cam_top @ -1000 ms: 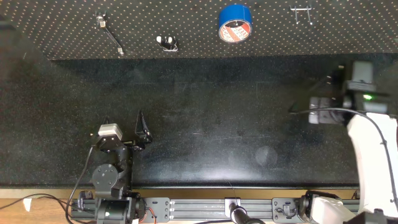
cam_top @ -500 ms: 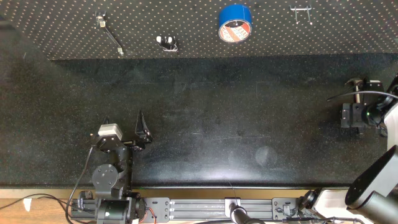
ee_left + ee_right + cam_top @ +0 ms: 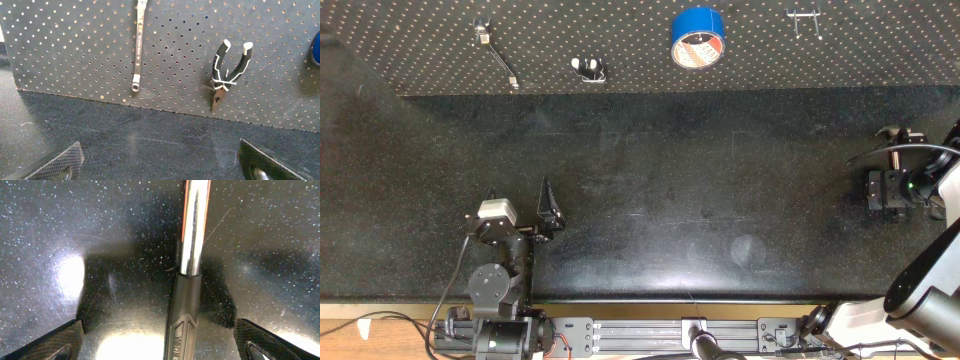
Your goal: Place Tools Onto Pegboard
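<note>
A hammer (image 3: 190, 240) with a chrome shaft and black rubber grip lies on the dark table at the far right (image 3: 893, 140). My right gripper (image 3: 162, 342) hovers low over it, open, with the grip lying between the spread fingers; in the top view the right gripper (image 3: 888, 188) sits by the table's right edge. My left gripper (image 3: 548, 208) rests open near the front left, facing the pegboard (image 3: 75, 50). On the pegboard hang a wrench (image 3: 138, 45), black-and-white pliers (image 3: 225, 75) and a roll of blue tape (image 3: 698, 37).
A bare metal hook (image 3: 805, 20) sticks out of the pegboard at the upper right. The pegboard (image 3: 620, 40) runs along the table's far side. Cables trail along the front edge by the arm bases.
The right arm has swung to the right and come down over the hammer, settling slightly in the last half second. The left arm has not moved.
</note>
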Controlling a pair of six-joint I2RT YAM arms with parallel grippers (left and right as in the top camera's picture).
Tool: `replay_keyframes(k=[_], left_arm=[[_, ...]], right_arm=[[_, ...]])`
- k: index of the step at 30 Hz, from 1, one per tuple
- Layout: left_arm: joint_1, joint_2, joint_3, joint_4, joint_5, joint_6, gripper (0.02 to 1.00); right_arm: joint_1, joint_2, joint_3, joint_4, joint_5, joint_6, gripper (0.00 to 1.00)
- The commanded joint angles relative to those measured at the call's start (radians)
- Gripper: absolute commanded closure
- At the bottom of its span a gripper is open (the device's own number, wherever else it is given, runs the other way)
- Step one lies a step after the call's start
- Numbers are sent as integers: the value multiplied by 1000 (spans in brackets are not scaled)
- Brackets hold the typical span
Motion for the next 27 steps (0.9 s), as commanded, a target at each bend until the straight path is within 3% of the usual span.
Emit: replay_keyframes(k=[1,2,3,4,5,6,8,11,14,17,18,20,24,27], left_arm=[[-3,-8,-2,-7,0,13,23],[-3,-7,-2,-7,0,13,23],[-3,-7,-2,-7,0,13,25],[-3,-8,-2,-7,0,13,23],[-3,-8,-2,-7,0,13,23],[-3,-7,-2,-7,0,13,23],[-3,-7,-2,-7,0,13,23],[-3,-7,-2,-7,0,13,20],[-3,-7,-2,-7,0,13,20],[-3,-7,-2,-7,0,13,23],[-3,-7,-2,-7,0,13,23],[-3,-8,-2,-7,0,13,23],[-3,-7,-2,-7,0,13,23],[-3,-7,-2,-7,0,13,23]], right_arm=[[-4,19,-2,0,-9,-14,23],[-4,19,-2,-2,-9,-14,38],[-4,20,-2,-3,-9,-14,194],[-4,20,-2,-2,-9,-14,421],[-4,21,-2,-2,-9,-14,505],[-4,21,-2,-2,-9,-14,682],[-4,21,-2,-3,-9,-14,921],[-4,15,-3,-3,-10,-13,923],[-4,-75,-8,2,-11,137,928],[3,-252,-11,9,-142,251,928],[24,-313,-11,8,-142,308,925],[87,-404,-11,10,-145,375,925],[330,-576,-11,130,-138,517,928],[478,-625,-11,288,-111,541,925]])
